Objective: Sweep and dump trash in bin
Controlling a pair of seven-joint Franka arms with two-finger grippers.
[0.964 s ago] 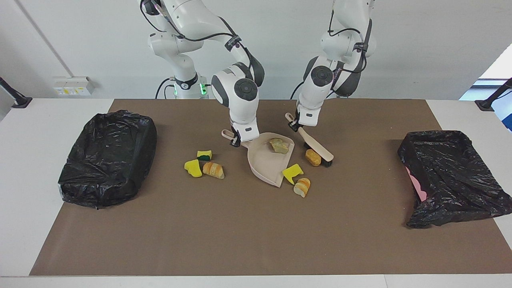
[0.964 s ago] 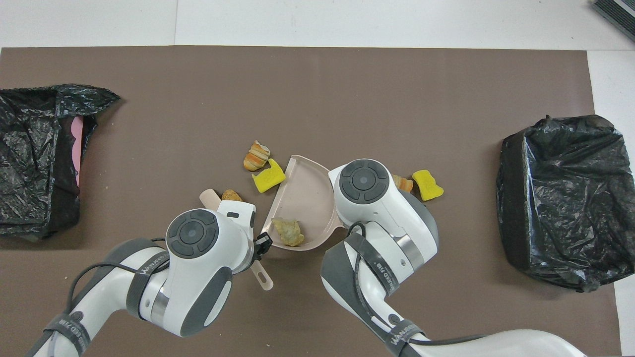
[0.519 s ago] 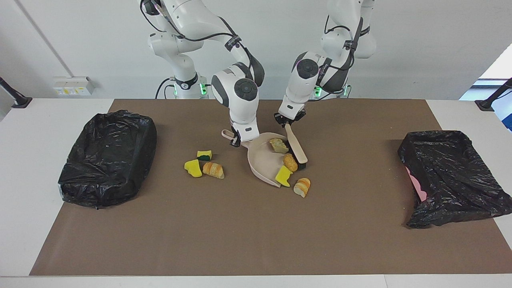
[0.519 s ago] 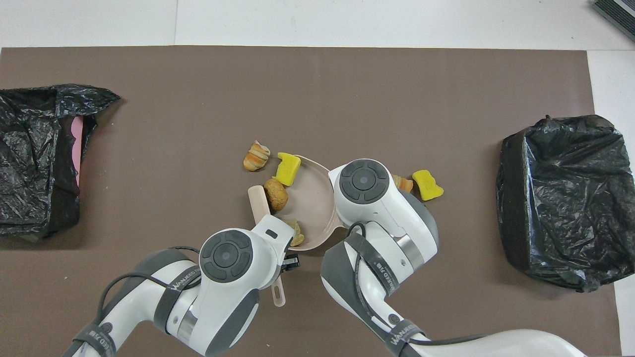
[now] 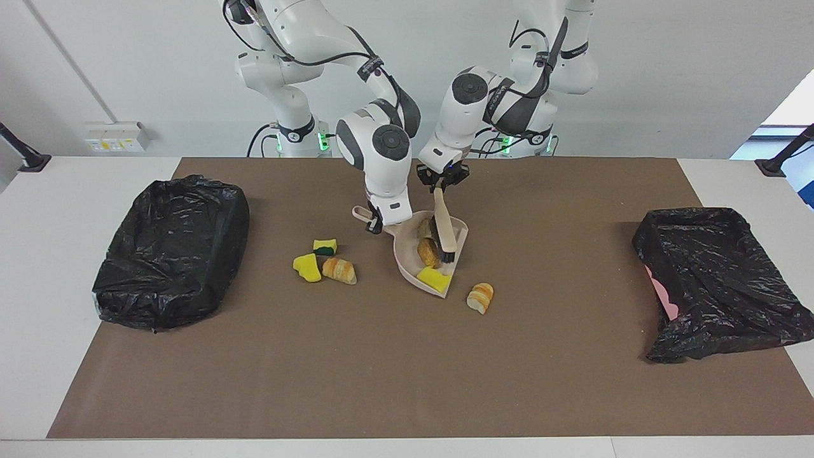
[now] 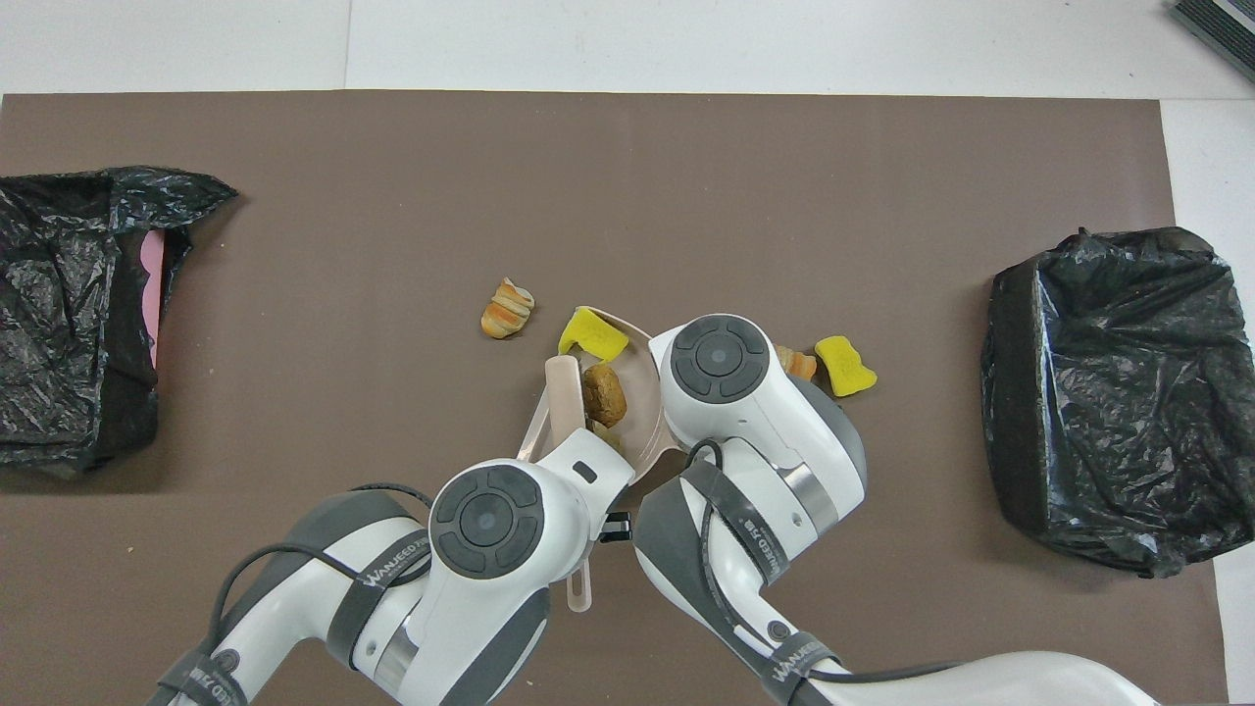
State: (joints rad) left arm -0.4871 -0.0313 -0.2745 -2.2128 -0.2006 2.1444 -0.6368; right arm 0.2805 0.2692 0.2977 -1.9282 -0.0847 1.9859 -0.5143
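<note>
The table under my fingers carries a brown mat; on it lie two bags, the dustpan and loose trash.

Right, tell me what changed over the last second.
The left gripper swung the brush toward the right arm's end, sweeping a brown pastry piece and a yellow sponge chunk into the dustpan. The right gripper kept holding the dustpan's handle; the other bits and both bins stayed put.

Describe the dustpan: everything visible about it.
The dustpan is pale beige, plastic-looking, with a raised curved wall and an open lip pointing left. It rests on the brown mat, its handle gripped by the right gripper. Inside lie a yellow sponge chunk, a brown pastry piece and the brush.
</note>
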